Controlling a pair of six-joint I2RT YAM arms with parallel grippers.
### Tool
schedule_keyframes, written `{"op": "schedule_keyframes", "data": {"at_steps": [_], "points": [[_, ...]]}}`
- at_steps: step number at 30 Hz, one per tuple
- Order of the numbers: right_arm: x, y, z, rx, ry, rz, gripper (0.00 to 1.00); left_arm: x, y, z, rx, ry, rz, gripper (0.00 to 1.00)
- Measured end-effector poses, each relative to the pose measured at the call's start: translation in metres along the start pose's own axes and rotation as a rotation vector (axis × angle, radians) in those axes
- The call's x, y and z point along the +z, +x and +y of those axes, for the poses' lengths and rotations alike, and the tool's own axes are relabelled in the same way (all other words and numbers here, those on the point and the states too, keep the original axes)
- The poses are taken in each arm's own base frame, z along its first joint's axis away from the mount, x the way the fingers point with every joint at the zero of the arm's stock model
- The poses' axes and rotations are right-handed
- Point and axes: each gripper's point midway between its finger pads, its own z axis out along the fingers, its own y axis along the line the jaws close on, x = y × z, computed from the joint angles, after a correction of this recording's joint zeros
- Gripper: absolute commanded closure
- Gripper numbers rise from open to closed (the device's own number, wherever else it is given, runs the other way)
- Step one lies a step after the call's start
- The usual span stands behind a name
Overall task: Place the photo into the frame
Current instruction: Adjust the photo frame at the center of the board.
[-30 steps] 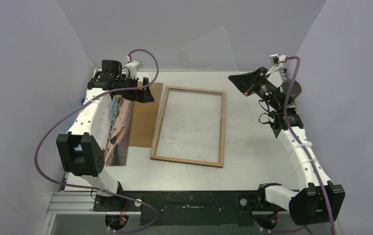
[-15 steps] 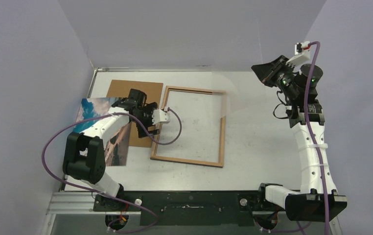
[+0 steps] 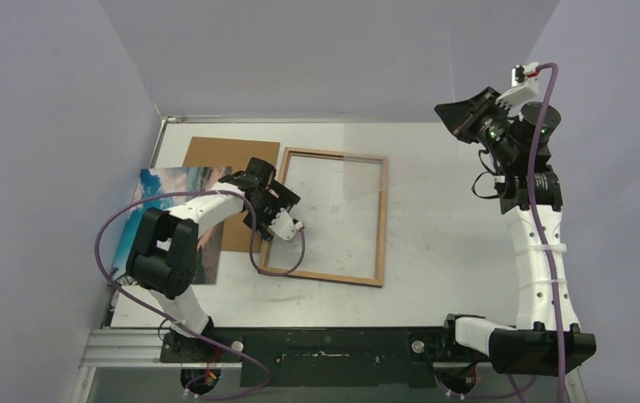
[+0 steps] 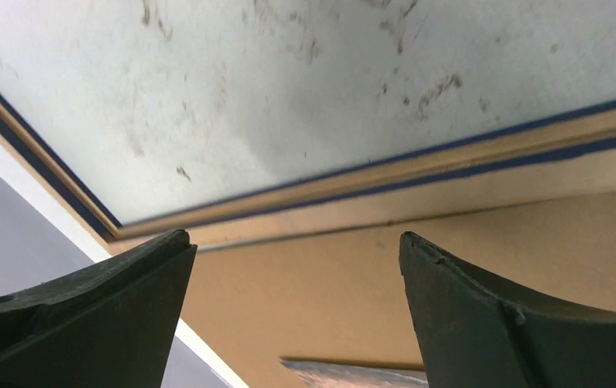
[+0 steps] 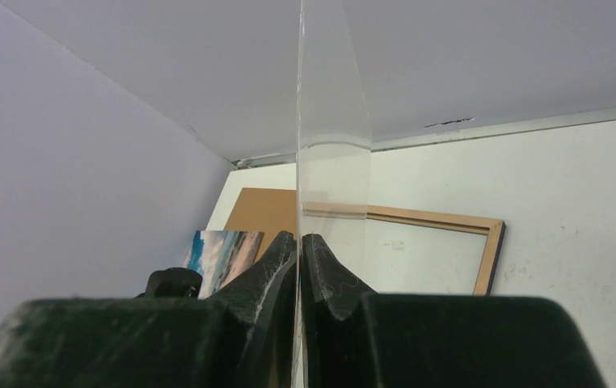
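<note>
The left pincer is held open, its two dark fingers spread wide with nothing between them. It is poised low over the left rail of the frame, just where that rail runs beside the brown backing board.

The frame is laid flat near the middle of the table, wood-brown side up, with a thin navy edge shown in the left wrist view. The scuffed table is seen through its opening. A loop of the left arm's purple cable is draped across the frame's near left corner.

The board is set close against the frame's left rail; whether the two touch cannot be told. The photo is found further left, near the table's left edge, picture side up, with its right part overlapping the board. Its middle is crossed and partly hidden by the left arm, so the frame and photo are separated by both the board and that arm.

The right pincer is closed on a clear sheet, which is gripped at its edge and held upright, seen edge-on from the wrist. This pincer is raised high at the far right, well apart from the frame. In the top view the sheet can hardly be made out.
</note>
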Motion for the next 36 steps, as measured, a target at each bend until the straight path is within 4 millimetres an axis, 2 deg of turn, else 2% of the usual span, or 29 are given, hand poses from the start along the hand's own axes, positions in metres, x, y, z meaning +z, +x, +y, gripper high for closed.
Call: {"op": "schedule_keyframes", "data": {"at_steps": [6, 13, 22, 29, 31, 32, 36], "points": [[-0.003, -0.015, -0.005, -0.008, 0.024, -0.029, 0.95, 0.017, -0.022, -0.003, 0.110, 0.080, -0.007, 0.19], [-0.003, -0.026, -0.014, -0.006, 0.044, -0.056, 0.95, 0.028, -0.051, 0.001, 0.049, 0.154, -0.020, 0.43], [0.008, -0.026, -0.024, 0.009, 0.048, -0.055, 0.95, 0.034, -0.103, -0.018, -0.278, 0.241, -0.076, 0.62], [0.011, -0.031, -0.022, 0.013, 0.035, -0.073, 0.95, 0.033, -0.121, -0.025, -0.604, 0.242, -0.081, 0.73], [0.013, -0.032, -0.022, 0.016, 0.031, -0.078, 0.95, 0.034, -0.126, -0.024, -0.688, 0.236, -0.083, 0.72], [0.014, -0.032, -0.022, 0.017, 0.030, -0.078, 0.95, 0.034, -0.129, -0.024, -0.719, 0.235, -0.085, 0.68], [0.020, -0.028, -0.026, 0.029, 0.030, -0.067, 0.95, 0.035, -0.142, -0.025, -0.736, 0.197, -0.110, 0.43]]}}
